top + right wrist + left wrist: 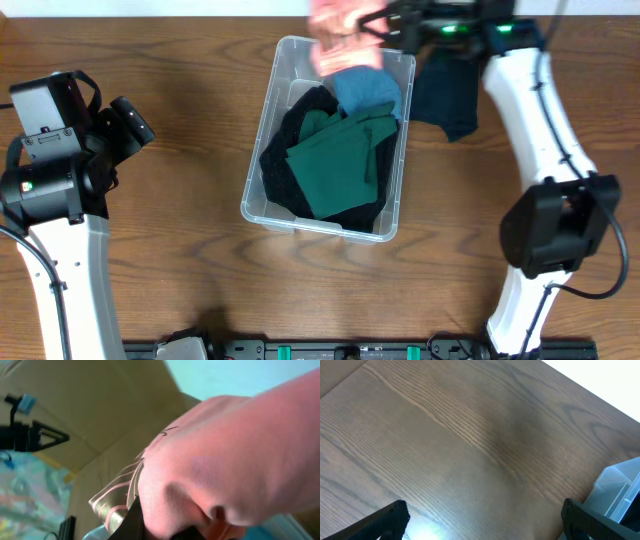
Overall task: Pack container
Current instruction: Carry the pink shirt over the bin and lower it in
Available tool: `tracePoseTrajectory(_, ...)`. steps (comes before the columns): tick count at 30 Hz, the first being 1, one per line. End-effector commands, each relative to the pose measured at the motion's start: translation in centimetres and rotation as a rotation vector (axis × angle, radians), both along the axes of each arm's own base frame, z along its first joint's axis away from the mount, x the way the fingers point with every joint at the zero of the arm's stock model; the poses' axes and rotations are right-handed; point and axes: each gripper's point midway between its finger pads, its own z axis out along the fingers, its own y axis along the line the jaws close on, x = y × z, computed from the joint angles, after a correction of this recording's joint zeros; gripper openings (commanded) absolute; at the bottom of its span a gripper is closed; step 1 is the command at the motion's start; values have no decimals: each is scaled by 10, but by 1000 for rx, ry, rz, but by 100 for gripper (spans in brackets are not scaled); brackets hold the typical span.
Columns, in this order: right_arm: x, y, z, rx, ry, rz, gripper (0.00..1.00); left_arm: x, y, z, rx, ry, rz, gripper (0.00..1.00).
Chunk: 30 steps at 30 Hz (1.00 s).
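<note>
The container (252, 205) is sitting at the middle of the wooden table (180, 250), between the two arms. It is already holding a dark green cloth (335, 165) lying over a black cloth (280, 165), with a blue cloth (365, 90) at its far end. The right gripper (378, 22) is hanging over the bin's far rim, clamping a pink cloth (338, 40) that is drooping, motion-blurred, above the blue one. In the right wrist view the pink fabric is filling most of the frame and bunching at the fingers. The left gripper (135, 125) is waiting well off to the left, fingers spread with nothing between them. A navy cloth (447, 95) is lying on the table just beside the bin's right wall. The bin is looking light, thin-walled and slick, so it is likely sliding easily if fabric is pressed in hard. Pinching the rim at a side wall or corner is probably the surest hold for steadying it.
</note>
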Motion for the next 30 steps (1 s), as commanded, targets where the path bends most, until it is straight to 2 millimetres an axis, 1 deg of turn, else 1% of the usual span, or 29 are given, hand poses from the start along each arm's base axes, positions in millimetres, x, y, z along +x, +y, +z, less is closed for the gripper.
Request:
tracePoseTrajectory(1,-5,36,-2,-69,-119,6,1,-1,3,-3,18,19,-4,98)
tracePoseTrajectory(5,-8,64,-24,-155,-133,-9,1,-1,3,-3,18,19,-4,98)
tracePoseTrajectory(7,-9,70,-41,-189,-97,-9,1,-1,3,-3,18,19,-4,98)
tracePoseTrajectory(10,-1,66,-79,-271,-21,-54,1,-1,3,-3,18,19,-4,98)
tracePoseTrajectory(12,7,60,-109,-331,23,-85,1,-1,3,-3,18,19,-4,98)
tracePoseTrajectory(17,16,55,-176,-385,123,-77,2,-1,3,-3,18,19,-4,98)
tracePoseTrajectory(20,20,49,-200,-400,173,-84,5,-1,3,-3,18,19,-4,98)
tracePoseTrajectory(23,21,43,-205,-403,197,-94,9,-1,3,-3,18,19,-4,98)
tracePoseTrajectory(26,23,39,-195,-395,186,-106,9,-1,3,-3,18,19,-4,98)
tracePoseTrajectory(30,20,35,-176,-377,181,-106,5,-1,3,-3,18,19,-4,98)
